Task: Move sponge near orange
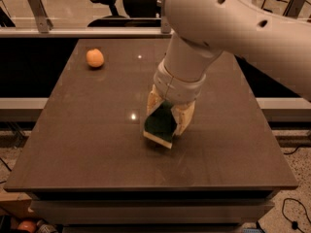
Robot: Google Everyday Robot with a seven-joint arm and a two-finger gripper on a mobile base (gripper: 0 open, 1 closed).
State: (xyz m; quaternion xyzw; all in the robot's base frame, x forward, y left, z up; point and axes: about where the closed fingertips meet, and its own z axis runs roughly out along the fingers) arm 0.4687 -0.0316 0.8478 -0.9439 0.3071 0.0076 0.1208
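The sponge, dark green on top with a pale yellow foam edge, is held between my gripper's two cream fingers near the middle of the dark table. My gripper is shut on the sponge, which is tilted and lifted slightly off the tabletop. The orange, small, round and pale orange, sits at the far left of the table, well apart from the sponge and gripper.
My large white arm reaches in from the upper right and hides the far right part of the table. A railing and office chairs stand behind the table. Cables lie on the floor at the lower right.
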